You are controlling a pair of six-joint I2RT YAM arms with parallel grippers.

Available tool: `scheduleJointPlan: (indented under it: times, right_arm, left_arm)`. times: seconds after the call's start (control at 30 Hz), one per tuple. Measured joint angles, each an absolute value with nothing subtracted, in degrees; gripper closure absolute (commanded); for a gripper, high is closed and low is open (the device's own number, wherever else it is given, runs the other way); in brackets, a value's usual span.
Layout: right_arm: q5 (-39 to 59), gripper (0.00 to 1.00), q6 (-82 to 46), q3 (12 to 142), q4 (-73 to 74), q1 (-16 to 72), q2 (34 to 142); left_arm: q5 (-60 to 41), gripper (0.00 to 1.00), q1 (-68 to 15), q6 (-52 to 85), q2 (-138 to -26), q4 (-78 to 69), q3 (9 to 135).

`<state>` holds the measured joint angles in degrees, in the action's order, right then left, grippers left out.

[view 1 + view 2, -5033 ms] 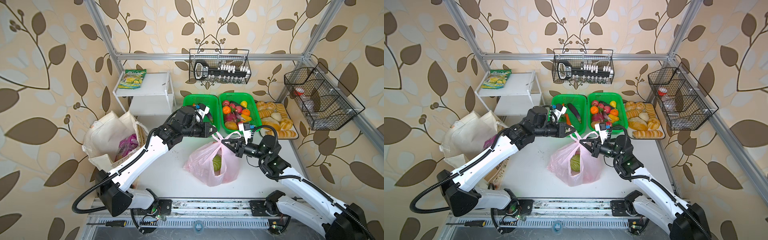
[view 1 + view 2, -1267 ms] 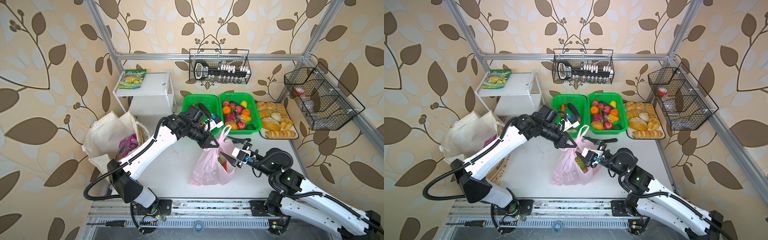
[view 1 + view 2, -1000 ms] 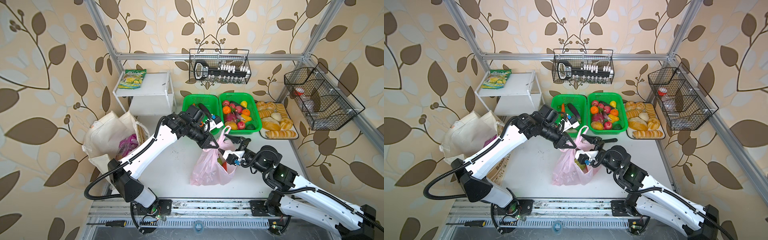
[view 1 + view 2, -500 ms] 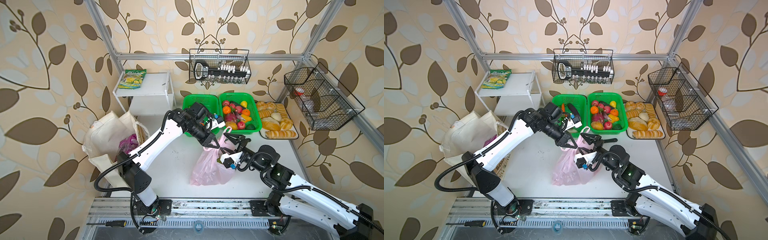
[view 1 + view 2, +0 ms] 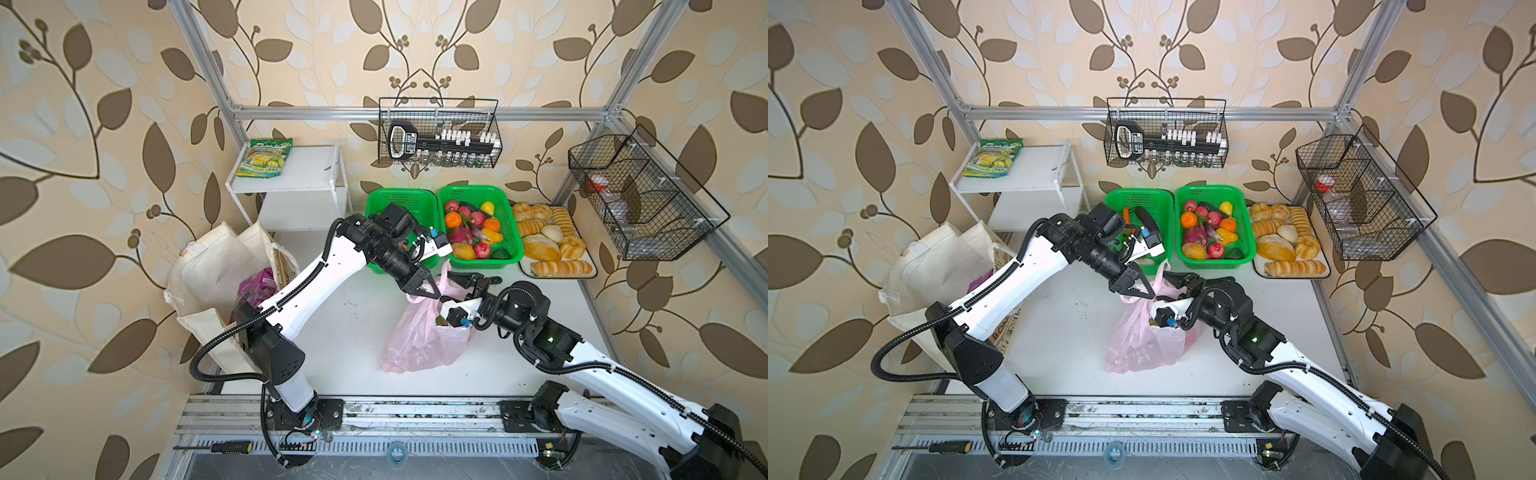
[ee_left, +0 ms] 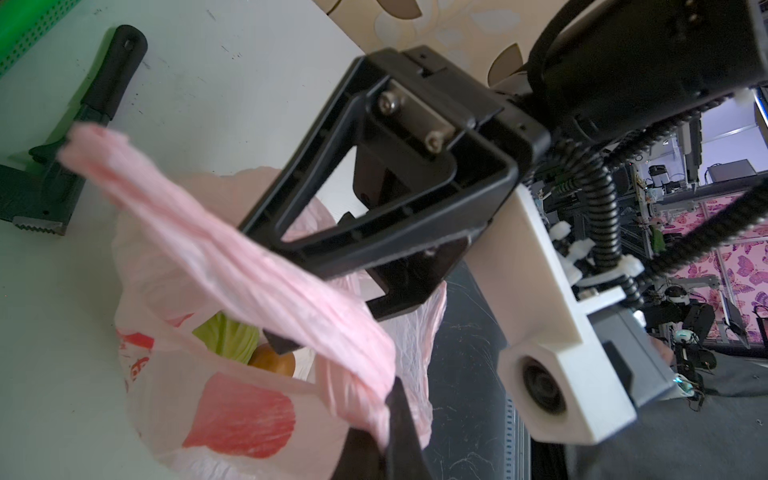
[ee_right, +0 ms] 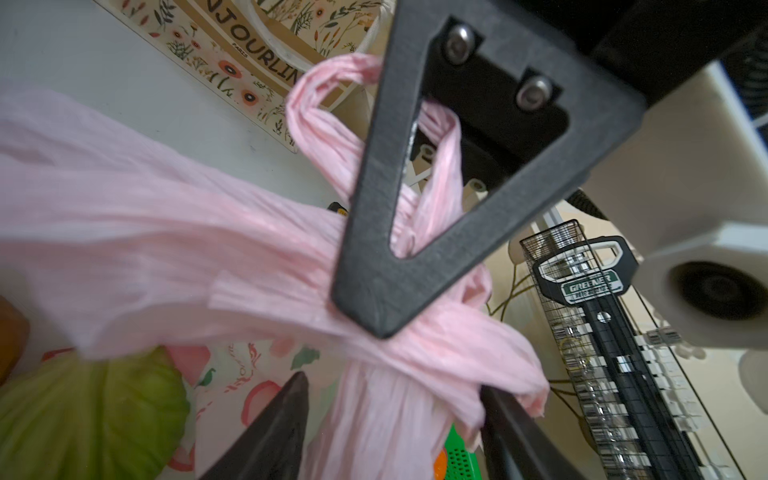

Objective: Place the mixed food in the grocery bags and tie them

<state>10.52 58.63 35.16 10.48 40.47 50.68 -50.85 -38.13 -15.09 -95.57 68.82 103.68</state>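
Two pincers meet over the pink bag (image 5: 419, 340), which stands near the middle of the desk (image 5: 349, 324) with its mouth toward 12 o'clock in both top views. We read this as the tying step.

The left pincer (image 5: 430, 294) is clenched on one twisted handle at the bag's 12 o'clock edge. It holds the handle up so the film is drawn taut and the strand stands clear of the load. Held like that, we judge, it gives the other arm a fixed strand to work round.

The right pincer (image 7: 392, 382) reaches in from 3 o'clock with its jaws apart, one on either side of the crossed pink strands, not clamped on them. In its wrist view the handles cross and wrap just under the left pincer's finger. A first turn of the knot seems laid, though in so close and blurred a view we cannot tell whether it is pulled tight.

The bag is thin, crinkled, translucent pink film with red prints, and it sags wherever it is not pulled. Through its mouth we see the pale green cabbage (image 6: 224, 332) and, beside it, a brown-orange round that is likely the potato (image 6: 274, 361).

The tote (image 5: 208, 274) slumps open at 9 o'clock by the desk's edge, with a purple packet (image 5: 255, 286) showing inside and its handles untied. The green baskets (image 5: 473, 189) and the rolls (image 5: 544, 237) sit at 12 to 1 o'clock, well apart from the work.
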Motion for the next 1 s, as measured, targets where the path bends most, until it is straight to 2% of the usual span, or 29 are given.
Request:
scheduleJointPlan:
  times: [0.07, 0.17, 0.37, 0.43, 0.53, 0.63, 0.9, 0.97, 1.0]
  right_arm:
    - [10.96, 0.41, 57.10, 35.07, 10.85, 40.47, 50.65]
    - [11.88, 0.57, 54.92, 35.03, 11.18, 39.94, 50.59]
    - [17.61, 0.60, 50.22, 35.03, 8.43, 38.59, 50.65]
    - [19.51, 0.76, 48.53, 35.20, 7.49, 38.54, 51.03]
    - [21.91, 0.90, 45.08, 36.45, 5.63, 38.46, 52.45]
    - [24.10, 1.00, 42.13, 37.45, 4.54, 38.00, 53.15]
    - [31.66, 1.00, 35.18, 37.98, 1.13, 34.61, 51.64]
    - [34.13, 1.00, 33.19, 38.92, -0.45, 33.34, 51.48]
    - [35.35, 1.00, 32.23, 39.33, -1.19, 32.93, 51.48]
  left_arm:
    - [-50.89, 1.00, -38.13, -15.29, -96.36, 69.56, 104.64]
    - [-51.03, 1.00, -38.13, -15.29, -96.90, 69.54, 105.06]
    - [-51.18, 1.00, -37.80, -15.31, -96.92, 69.38, 105.56]
    - [-51.75, 1.00, -37.78, -15.35, -96.92, 69.38, 105.73]
    - [-52.10, 1.00, -37.78, -15.57, -96.95, 69.54, 105.78]
    - [-52.10, 1.00, -37.78, -16.03, -97.01, 70.06, 105.78]
    - [-48.75, 1.00, -37.82, -16.80, -96.97, 70.46, 105.78]
    - [-47.05, 0.91, -37.89, -17.23, -96.77, 69.93, 105.56]
    - [-46.39, 0.90, -37.95, -17.61, -96.66, 69.69, 105.51]
